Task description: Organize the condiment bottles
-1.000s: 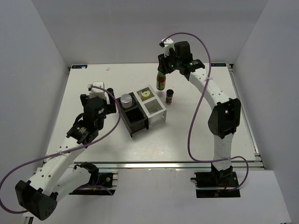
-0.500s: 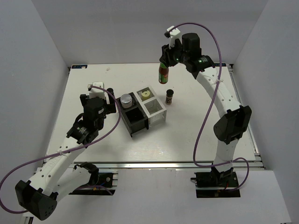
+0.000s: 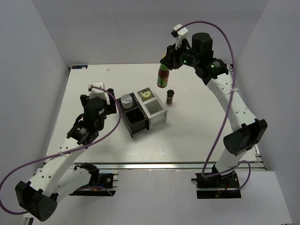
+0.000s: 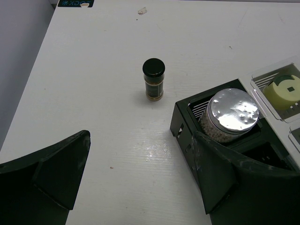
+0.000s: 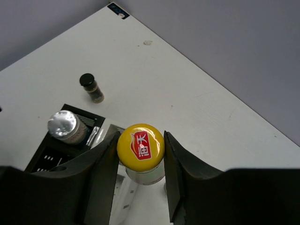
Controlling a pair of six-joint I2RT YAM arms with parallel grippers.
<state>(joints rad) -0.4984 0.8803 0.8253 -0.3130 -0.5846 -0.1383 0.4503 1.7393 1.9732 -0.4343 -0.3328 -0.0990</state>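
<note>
While seemingly aloft, sauce bottle (image 3: 162, 78) (yellow cap (image 5: 140, 145)) pinched in right pincer (image 3: 168, 61) | left pincer (image 4: 140, 157) spread

Out of sight
The bottle (image 5: 140, 145) below its cap sits behind the right fingers (image 5: 101, 173) (right wrist view); the rack (image 4: 185, 117) runs off the left wrist view.

Place: robot lab test cell.
Enclosure: plain grey panels (image 3: 28, 70) box in a white table (image 3: 187, 136).
Rig: left arm (image 3: 70, 150) and right arm (image 3: 234, 108) bolted by a metal rail (image 3: 154, 165), trailing purple cables (image 3: 201, 21).
</note>
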